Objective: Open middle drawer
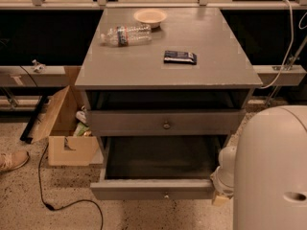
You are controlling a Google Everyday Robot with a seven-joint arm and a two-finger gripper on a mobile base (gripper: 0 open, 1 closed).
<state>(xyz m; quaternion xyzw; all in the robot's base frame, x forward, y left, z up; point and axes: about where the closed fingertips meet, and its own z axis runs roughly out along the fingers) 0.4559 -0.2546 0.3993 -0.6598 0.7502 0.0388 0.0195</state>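
Note:
The middle drawer (153, 189) is pulled far out of the grey cabinet. Its dark grey inside (160, 157) is open to view and looks empty. Its small round knob (166, 194) sits at the centre of the front. Above it, the taller top drawer front (144, 123) with its bigger knob (166, 125) is pushed in. The lowest drawer is hidden under the open one. My gripper (220, 198) is low at the right end of the open drawer's front, mostly hidden behind my white arm casing (271, 171).
On the cabinet top (206, 75) lie a plastic water bottle (125, 34), a shallow bowl (150, 17) and a dark packet (180, 57). An open cardboard box (64, 128) stands on the floor at the left, with a black cable (48, 195) and a shoe (12, 160).

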